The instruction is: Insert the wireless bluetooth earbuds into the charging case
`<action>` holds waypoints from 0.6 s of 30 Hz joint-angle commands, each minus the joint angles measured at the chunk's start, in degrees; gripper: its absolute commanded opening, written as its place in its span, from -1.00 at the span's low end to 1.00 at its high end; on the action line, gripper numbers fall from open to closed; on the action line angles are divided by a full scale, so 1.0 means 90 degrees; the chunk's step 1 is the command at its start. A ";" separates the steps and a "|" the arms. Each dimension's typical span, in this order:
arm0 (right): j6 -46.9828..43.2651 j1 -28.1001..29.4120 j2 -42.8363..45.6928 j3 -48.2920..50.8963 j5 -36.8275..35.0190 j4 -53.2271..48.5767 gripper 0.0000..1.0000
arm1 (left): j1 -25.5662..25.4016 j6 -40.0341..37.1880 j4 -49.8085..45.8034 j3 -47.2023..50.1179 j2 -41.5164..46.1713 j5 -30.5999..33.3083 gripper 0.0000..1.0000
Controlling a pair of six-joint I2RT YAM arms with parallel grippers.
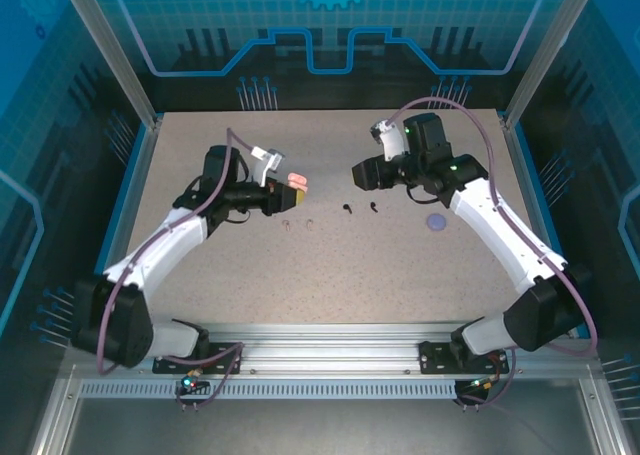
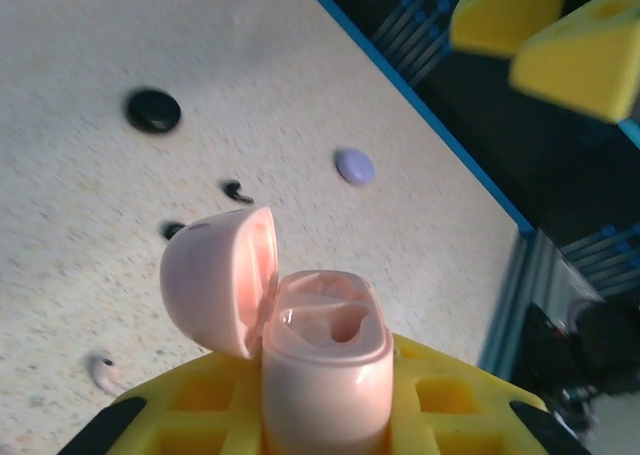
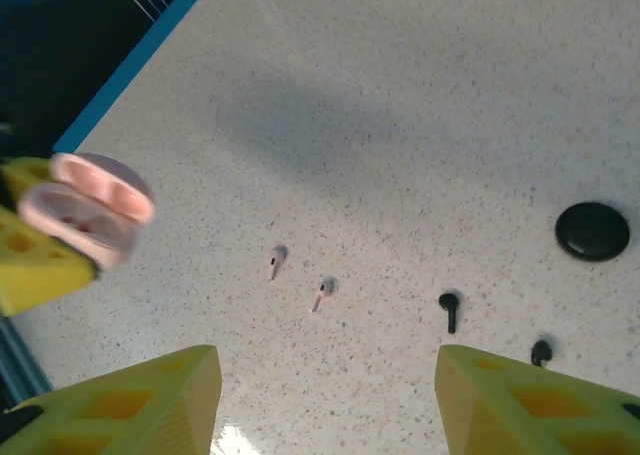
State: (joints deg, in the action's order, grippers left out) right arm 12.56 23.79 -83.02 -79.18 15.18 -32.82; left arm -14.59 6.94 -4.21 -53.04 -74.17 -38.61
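The pink case (image 2: 325,375), lid open, is held clamped in the left claw (image 1: 283,199); the right claw (image 3: 327,400) is spread wide above the table (image 3: 400,125), where pink earbuds (image 3: 278,262) and black earbuds (image 3: 449,305) are laid

pale pink case (image 2: 325,375) | black earbuds (image 3: 448,302) | lilac disc (image 2: 354,165) | speckled beige table (image 3: 420,105)

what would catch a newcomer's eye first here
An open pink case sits clamped in the left end effector, lid flipped back. Two pale pink earbuds and two black earbuds lie loose on the speckled table, just ahead of the open right end effector.
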 commanded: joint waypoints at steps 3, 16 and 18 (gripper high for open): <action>0.1166 0.0598 -0.0929 -0.0123 -0.0774 -0.0491 0.19 | -0.0002 0.0608 0.1688 0.0662 0.0979 0.1596 -1.00; 0.3005 0.1552 -0.3701 -0.1645 -0.1876 -0.1139 0.10 | -0.0029 0.1067 0.2264 0.1396 0.2295 0.2894 -1.00; 0.3075 0.1678 -0.4082 -0.2022 -0.1943 -0.1303 0.07 | -0.0039 0.1065 0.2255 0.1410 0.2352 0.2902 -1.00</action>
State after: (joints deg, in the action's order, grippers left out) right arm 36.93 37.04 -116.81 -93.08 -0.12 -41.04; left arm -14.68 15.33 13.41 -41.06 -54.19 -14.72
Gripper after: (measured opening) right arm 0.537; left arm 0.226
